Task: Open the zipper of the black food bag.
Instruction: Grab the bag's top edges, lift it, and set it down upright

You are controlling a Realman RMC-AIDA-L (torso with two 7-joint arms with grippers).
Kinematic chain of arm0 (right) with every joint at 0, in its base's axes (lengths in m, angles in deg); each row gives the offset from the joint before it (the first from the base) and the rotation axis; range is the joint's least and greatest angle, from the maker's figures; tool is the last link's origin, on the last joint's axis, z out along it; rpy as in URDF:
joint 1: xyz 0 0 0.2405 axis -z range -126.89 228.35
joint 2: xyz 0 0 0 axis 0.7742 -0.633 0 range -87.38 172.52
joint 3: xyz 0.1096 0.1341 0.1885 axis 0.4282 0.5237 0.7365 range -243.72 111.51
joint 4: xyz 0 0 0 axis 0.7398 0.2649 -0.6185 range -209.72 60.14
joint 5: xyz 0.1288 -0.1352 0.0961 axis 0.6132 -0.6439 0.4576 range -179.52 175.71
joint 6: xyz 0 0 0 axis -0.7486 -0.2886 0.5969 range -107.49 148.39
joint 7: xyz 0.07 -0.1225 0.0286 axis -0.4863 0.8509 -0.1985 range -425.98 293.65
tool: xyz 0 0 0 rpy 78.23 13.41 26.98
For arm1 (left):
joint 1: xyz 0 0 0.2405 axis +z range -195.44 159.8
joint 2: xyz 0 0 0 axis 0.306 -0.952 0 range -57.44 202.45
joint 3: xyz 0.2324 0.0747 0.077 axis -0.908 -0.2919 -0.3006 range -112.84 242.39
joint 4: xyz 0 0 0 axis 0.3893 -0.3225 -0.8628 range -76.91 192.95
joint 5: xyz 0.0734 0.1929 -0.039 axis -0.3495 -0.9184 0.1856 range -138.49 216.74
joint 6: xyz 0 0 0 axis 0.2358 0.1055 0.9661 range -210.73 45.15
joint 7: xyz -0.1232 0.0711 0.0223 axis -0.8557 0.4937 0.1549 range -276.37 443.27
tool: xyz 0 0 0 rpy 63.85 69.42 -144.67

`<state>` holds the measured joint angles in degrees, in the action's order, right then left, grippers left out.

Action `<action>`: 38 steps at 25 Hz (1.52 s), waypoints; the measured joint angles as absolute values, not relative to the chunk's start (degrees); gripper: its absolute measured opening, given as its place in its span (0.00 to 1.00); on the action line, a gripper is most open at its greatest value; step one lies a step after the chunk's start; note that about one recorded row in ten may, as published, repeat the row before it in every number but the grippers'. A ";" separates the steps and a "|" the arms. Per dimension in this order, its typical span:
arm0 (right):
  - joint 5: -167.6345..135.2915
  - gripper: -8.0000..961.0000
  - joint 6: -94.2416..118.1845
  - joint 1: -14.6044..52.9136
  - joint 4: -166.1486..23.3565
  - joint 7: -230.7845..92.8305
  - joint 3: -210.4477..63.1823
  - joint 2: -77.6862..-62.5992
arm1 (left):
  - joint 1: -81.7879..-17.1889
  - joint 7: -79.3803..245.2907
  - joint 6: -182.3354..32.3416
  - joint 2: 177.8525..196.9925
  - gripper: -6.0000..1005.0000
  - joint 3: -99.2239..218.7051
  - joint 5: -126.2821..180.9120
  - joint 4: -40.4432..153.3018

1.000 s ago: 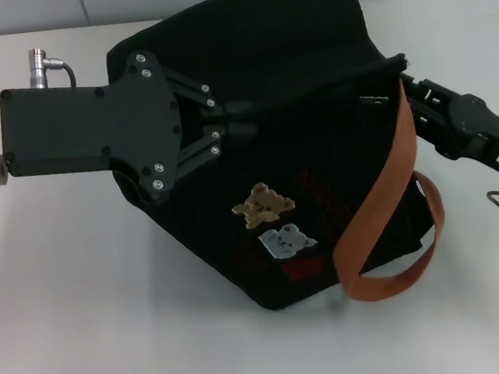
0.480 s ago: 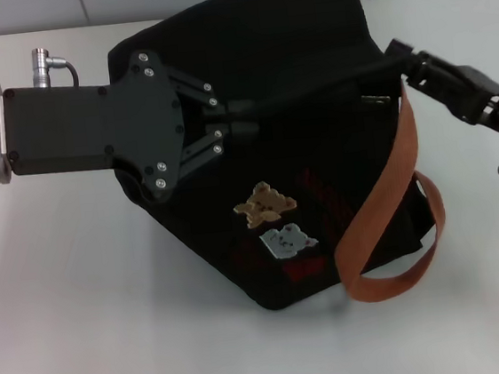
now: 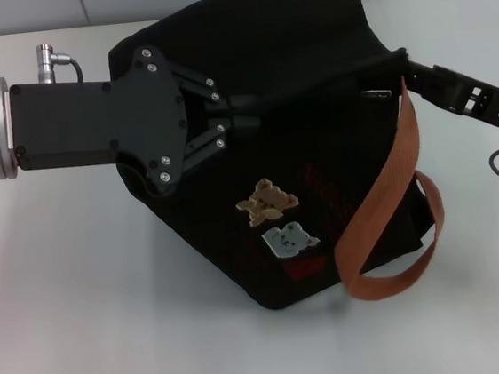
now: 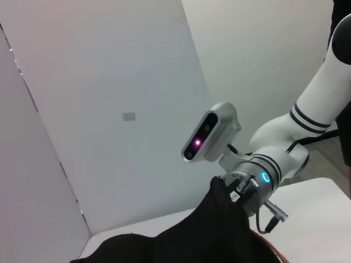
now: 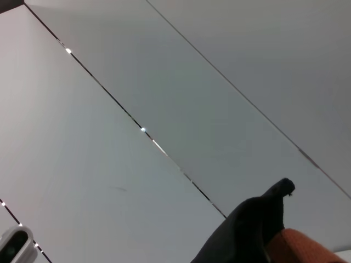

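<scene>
Black fabric fills the middle of the white table: the black food bag lies tipped over on its side, its front face turned up so that the tan and white bear patches and the red print show. One orange-brown strap trails across the bag's right end and loops down onto the table.

The left gripper reaches in from the left at the level of the bag's upper edge. Its two black fingers are drawn close together and pinch a fold of the cloth there, and a taut ridge of fabric runs from that pinch across toward the right end of the bag.

The right gripper comes in from the right, low and nearly level, its tip pressed against the bag's upper right corner just where the strap begins. Its tip is lost against the black cloth, and it stands part open, but I cannot tell whether it has hold of anything. A small silvery piece, which looks like the pull of the zipper, sits just below that tip; the zipper line itself I cannot make out against the dark fabric.

In the left wrist view the right arm's white links and wrist camera show beyond a peak of black cloth.
</scene>
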<state>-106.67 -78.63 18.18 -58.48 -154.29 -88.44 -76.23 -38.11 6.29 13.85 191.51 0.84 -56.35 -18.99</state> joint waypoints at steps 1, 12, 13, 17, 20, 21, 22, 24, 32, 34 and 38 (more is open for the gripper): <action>-106.67 0.42 -78.63 18.18 -58.48 -154.29 -88.44 -76.23 | -38.11 6.29 13.85 191.51 0.08 0.84 -56.35 -18.99; -106.73 0.36 -77.13 16.94 -57.82 -157.60 -89.52 -76.08 | -38.12 6.37 13.83 191.51 0.08 0.27 -56.34 -18.96; -106.75 0.34 -77.09 16.74 -57.83 -157.66 -90.18 -76.08 | -38.12 6.37 13.83 191.51 0.08 0.27 -56.34 -18.96; -106.75 0.28 -77.10 16.47 -57.83 -157.96 -91.05 -76.12 | -38.13 6.37 13.83 191.51 0.08 -0.07 -56.33 -18.97; -106.75 0.24 -77.09 16.29 -57.84 -158.29 -91.46 -76.16 | -38.15 6.37 13.72 191.50 0.08 -0.44 -56.37 -18.97; -106.75 0.23 -77.09 16.29 -57.84 -158.29 -91.46 -76.16 | -38.15 6.37 13.58 191.51 0.08 -0.55 -56.36 -18.98; -106.75 0.21 -77.20 16.28 -57.84 -158.30 -91.48 -76.17 | -38.15 6.37 13.51 191.51 0.08 -0.57 -56.36 -18.97; -106.75 0.17 -77.45 16.31 -57.84 -158.31 -91.49 -76.17 | -38.15 6.37 13.46 191.51 0.08 -0.59 -56.35 -18.98; -106.68 0.07 -77.71 17.04 -57.83 -158.02 -91.50 -76.18 | -37.85 6.37 13.35 191.51 0.08 -0.50 -56.25 -18.97; -106.65 0.05 -77.83 17.18 -57.83 -157.94 -91.50 -76.18 | -37.85 6.37 13.35 191.51 0.08 -0.50 -56.25 -18.97; -106.22 0.02 -79.24 17.88 -57.83 -157.74 -91.16 -76.15 | -37.66 6.37 13.35 191.51 0.08 -0.42 -56.22 -18.97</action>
<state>-106.22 -79.24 17.88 -57.83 -157.74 -91.16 -76.15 -37.66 6.37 13.35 191.51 -0.42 -56.22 -18.97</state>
